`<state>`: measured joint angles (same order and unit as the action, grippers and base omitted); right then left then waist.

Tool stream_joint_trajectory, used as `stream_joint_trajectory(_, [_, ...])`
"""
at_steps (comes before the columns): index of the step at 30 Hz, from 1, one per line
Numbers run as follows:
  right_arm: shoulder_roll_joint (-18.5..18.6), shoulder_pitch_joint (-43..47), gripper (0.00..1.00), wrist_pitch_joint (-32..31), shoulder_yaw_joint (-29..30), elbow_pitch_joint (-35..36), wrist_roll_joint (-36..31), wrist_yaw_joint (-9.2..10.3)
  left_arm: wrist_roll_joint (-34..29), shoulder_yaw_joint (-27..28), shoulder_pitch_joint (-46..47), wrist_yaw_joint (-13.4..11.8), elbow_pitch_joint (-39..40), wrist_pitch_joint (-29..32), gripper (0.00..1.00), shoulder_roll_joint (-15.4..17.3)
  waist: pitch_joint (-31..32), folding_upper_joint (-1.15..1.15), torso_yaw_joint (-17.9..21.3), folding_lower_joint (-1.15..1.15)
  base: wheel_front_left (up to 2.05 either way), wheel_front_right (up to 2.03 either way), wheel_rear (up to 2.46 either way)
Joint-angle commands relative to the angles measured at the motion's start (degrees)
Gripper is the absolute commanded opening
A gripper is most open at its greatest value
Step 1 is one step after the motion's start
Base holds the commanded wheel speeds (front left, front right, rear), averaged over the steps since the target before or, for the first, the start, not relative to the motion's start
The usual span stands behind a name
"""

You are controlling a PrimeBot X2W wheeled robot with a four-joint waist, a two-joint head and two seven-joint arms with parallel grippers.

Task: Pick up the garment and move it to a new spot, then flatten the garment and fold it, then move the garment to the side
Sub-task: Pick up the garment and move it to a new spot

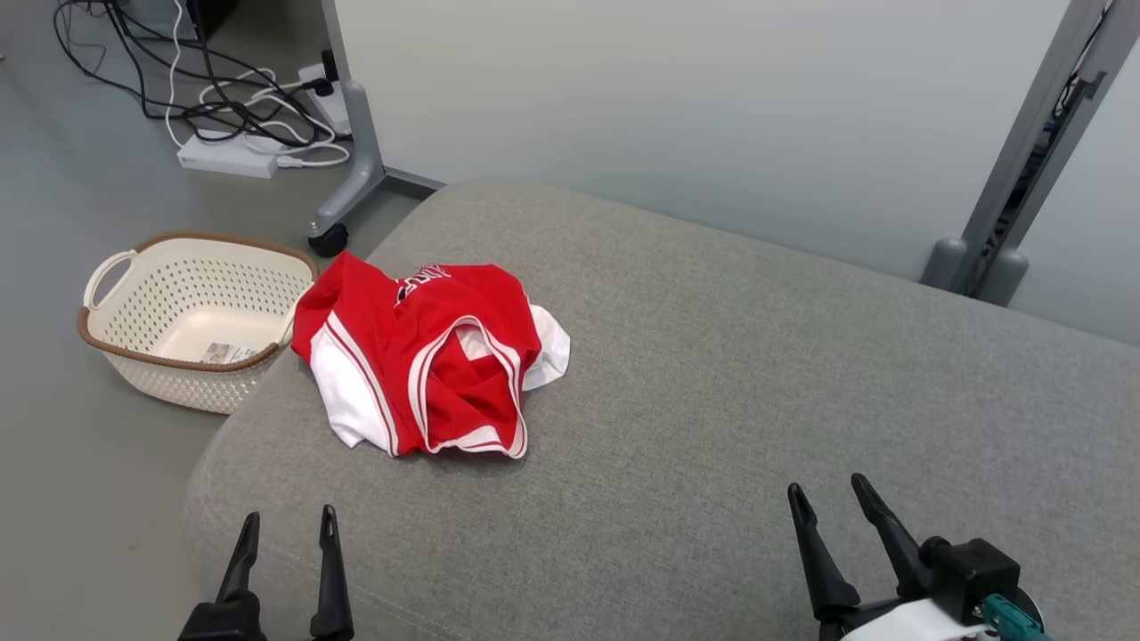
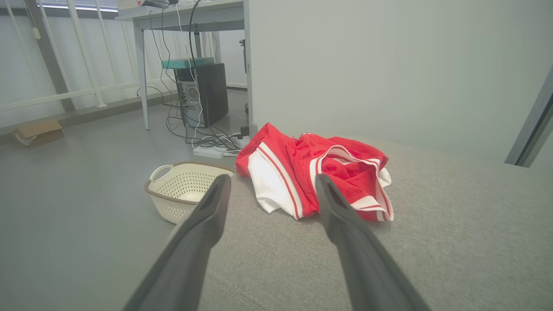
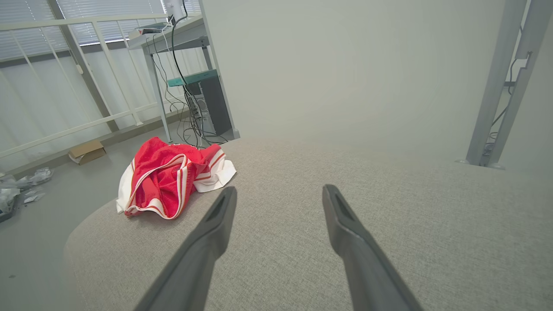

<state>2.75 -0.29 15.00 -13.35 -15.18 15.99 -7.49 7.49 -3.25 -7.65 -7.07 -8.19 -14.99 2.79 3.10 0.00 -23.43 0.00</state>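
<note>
A red garment with white panels and stripes lies crumpled near the left edge of the grey cushion. It lies bunched, with an opening showing the red inside. My left gripper stands open at the lower left, short of the garment and empty. My right gripper is open at the lower right, well to the right of the garment, nothing between its fingers. In the left wrist view the garment lies just beyond my open left gripper. In the right wrist view the garment sits far left of my right gripper.
A cream perforated basket stands on the floor left of the cushion, close to the garment. Behind it are a wheeled stand leg, cables and a power strip. A pale wall panel runs along the cushion's far edge.
</note>
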Motion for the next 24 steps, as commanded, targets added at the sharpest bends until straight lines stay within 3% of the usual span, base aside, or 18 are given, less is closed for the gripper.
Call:
stream_joint_trajectory(1, [0.3, -0.2, 1.0, 0.3, 0.2, 0.3, -0.7, -0.01, 0.7, -0.1, 1.3, 0.6, -0.5, -0.2, 1.0, 0.2, -0.9, 0.0, 0.3, 0.0, 0.0, 0.0, 0.0])
stream_joint_trajectory(8, [0.6, -2.6, 1.0, 0.3, 1.0, 1.0, -2.8, -0.01, 0.0, 0.2, 6.7, 3.7, -2.6, -0.2, 1.0, 0.4, -6.3, 0.0, 1.7, 0.0, 0.0, 0.0, 0.0])
stream_joint_trajectory(15, [2.6, -6.3, 1.0, 0.3, 0.4, 2.7, -3.5, -0.01, 1.3, 2.6, 18.9, 10.1, -9.3, 0.1, 1.0, 5.9, -13.1, 0.0, 4.5, 0.0, 0.0, 0.0, 0.0])
stream_joint_trajectory(19, [3.8, -8.0, 1.0, 0.3, -0.3, 3.7, -3.1, -0.01, 4.4, 1.5, 27.4, 13.5, -13.9, 5.5, 1.0, 10.3, -16.2, 0.0, 6.1, 0.0, 0.0, 0.0, 0.0])
stream_joint_trajectory(24, [5.1, -9.8, 1.0, 0.3, -1.4, 4.8, -2.4, -0.01, 10.1, -6.6, 36.2, 14.6, -17.0, 16.6, 1.0, 16.7, -19.4, 0.0, 7.7, 0.0, 0.0, 0.0, 0.0])
